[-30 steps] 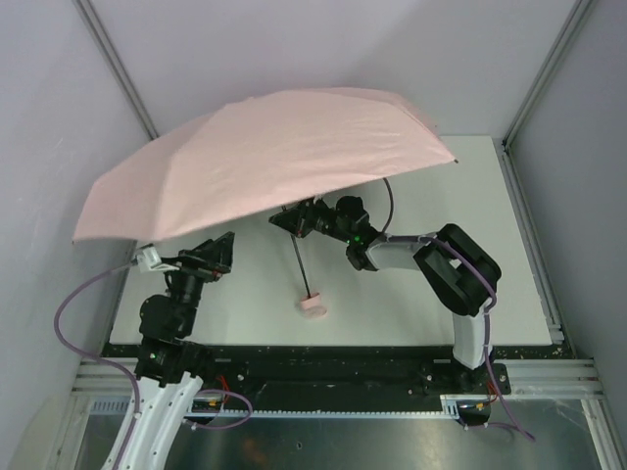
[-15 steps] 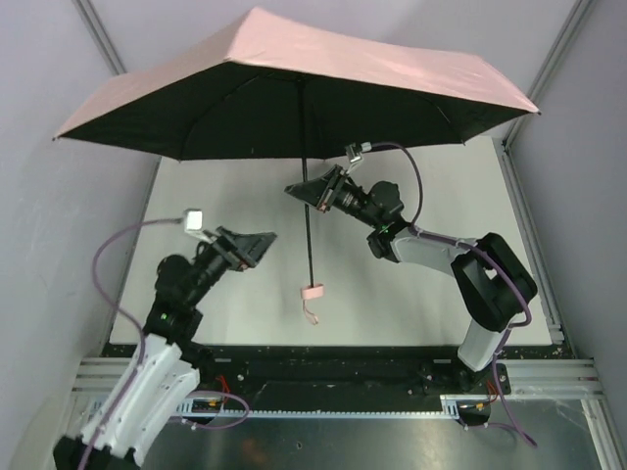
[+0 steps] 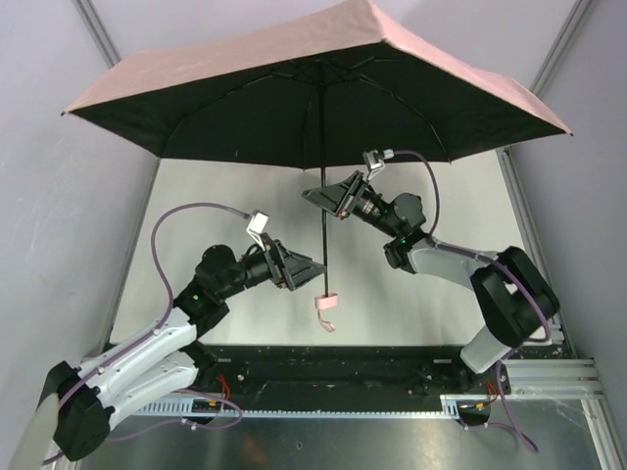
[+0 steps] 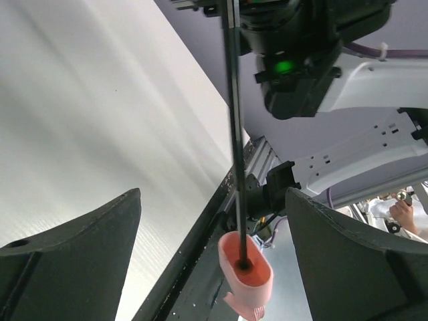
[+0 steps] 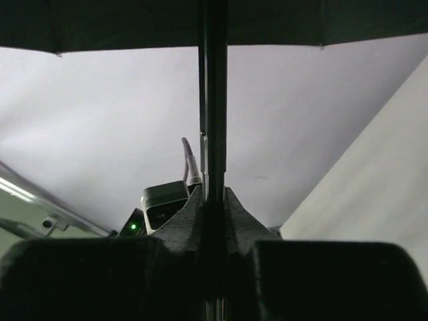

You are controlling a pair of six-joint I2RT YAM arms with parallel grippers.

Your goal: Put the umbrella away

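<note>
My right gripper [image 3: 322, 199] pinches the thin black shaft [image 3: 324, 245] of the pale pink fabric umbrella [image 3: 313, 98]. My left gripper [image 3: 306, 268] gapes empty. The umbrella is probably light but top-heavy, so I'd take the small pink handle [image 3: 326, 303].

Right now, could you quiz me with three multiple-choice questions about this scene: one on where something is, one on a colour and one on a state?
1. Where does the right gripper grip the umbrella?
A. on the thin black shaft
B. at its very bottom end
C. on the rim of its fabric

2. What colour is the handle?
A. black
B. pink
C. blue

3. How is the left gripper?
A. shut on the handle
B. shut on the shaft
C. open

Answers:
1 A: the right wrist view shows its jaws pinched on the shaft.
2 B: it is pink in the top and left wrist views.
3 C: its jaws stand wide apart either side of the handle.
</note>
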